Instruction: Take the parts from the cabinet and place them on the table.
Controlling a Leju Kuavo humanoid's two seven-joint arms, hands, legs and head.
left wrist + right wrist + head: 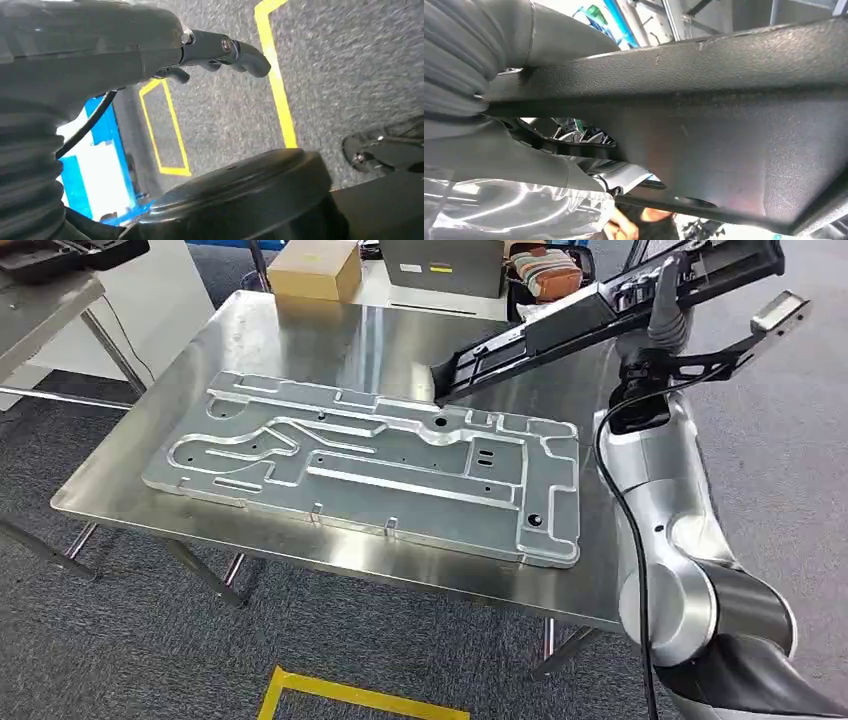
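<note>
My right hand (667, 312) grips a long black plastic part (560, 335) and holds it slanted above the far right of the steel table (300, 340). The part's lower end hangs just over the far edge of a large machined aluminium plate (370, 465), which lies flat on the table. In the right wrist view the black part (704, 125) runs across close to the camera, with my thumb (524, 165) underneath it. My left hand (200, 50) hangs beside my body over the grey floor, its dark fingers (245, 52) slightly curled and holding nothing.
A cardboard box (315, 268), a grey case (440, 265) and a bag (545, 275) sit beyond the table's far edge. A second table (40, 300) with a black case (60, 255) stands at the left. Yellow tape (350, 695) marks the carpet in front.
</note>
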